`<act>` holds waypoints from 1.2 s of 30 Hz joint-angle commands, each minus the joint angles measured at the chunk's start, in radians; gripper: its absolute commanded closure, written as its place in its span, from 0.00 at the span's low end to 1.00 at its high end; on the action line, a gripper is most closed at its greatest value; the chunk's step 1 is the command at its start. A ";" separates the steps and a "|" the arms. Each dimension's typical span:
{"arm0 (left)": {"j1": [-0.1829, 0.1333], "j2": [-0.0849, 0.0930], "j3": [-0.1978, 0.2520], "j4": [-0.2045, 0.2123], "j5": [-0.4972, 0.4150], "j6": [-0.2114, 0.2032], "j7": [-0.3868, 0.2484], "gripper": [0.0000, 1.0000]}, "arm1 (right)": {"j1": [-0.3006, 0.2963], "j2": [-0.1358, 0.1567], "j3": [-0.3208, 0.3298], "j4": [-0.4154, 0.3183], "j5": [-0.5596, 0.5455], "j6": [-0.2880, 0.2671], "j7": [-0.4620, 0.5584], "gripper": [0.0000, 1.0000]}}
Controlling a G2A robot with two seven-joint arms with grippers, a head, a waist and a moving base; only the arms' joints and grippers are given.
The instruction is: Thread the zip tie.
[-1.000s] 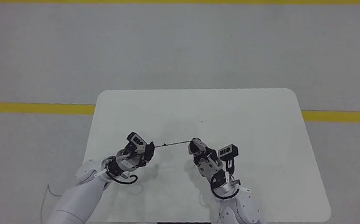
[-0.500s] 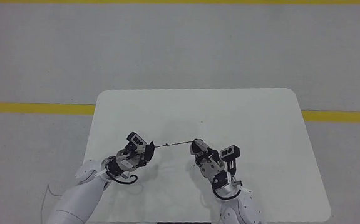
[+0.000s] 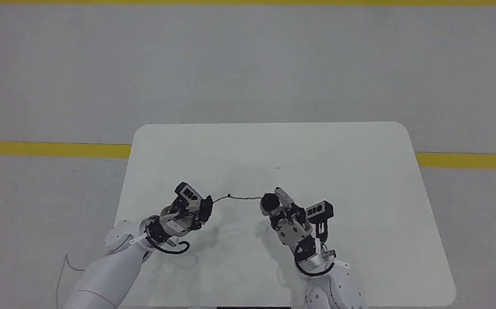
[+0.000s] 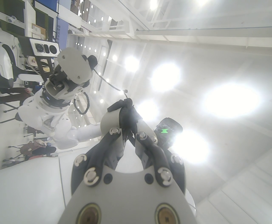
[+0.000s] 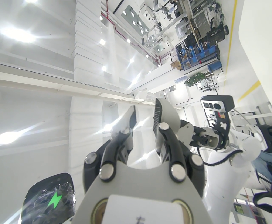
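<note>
A thin black zip tie (image 3: pixel 236 196) hangs over the white table (image 3: pixel 360 162) between my two grippers, bent in a slack curve. My left gripper (image 3: pixel 203 205) is shut on one end of it. In the left wrist view the tie (image 4: pixel 110 84) leaves the shut left gripper (image 4: pixel 126 104), passes a small knob and curves off to the right gripper (image 4: pixel 89 63). My right gripper (image 3: pixel 271 201) sits at the tie's other end. In its own view the right gripper (image 5: pixel 144 112) stands open with nothing visible between the ribbed pads (image 5: pixel 157 114).
The table's near edge lies just behind both arms. Bare tabletop stretches to the far side and to the right (image 3: pixel 382 216). Yellow floor lines (image 3: pixel 49 149) run past the table.
The tie ran straight between the grippers earlier; now it is bent and slack. The right gripper has shifted slightly to the right. The left arm has stayed put.
</note>
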 commanded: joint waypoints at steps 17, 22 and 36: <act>0.000 0.000 0.000 0.000 0.000 0.000 0.000 1.00 | -0.098 0.008 0.165 -0.109 -0.009 0.000 0.002 0.00; 0.000 0.000 0.000 0.000 0.000 0.000 0.000 1.00 | -0.098 0.008 0.165 -0.109 -0.009 0.000 0.002 0.00; -0.025 0.019 -0.015 -0.119 0.060 0.000 0.000 1.00 | -0.084 0.005 0.212 -0.151 -0.019 0.000 -0.014 0.00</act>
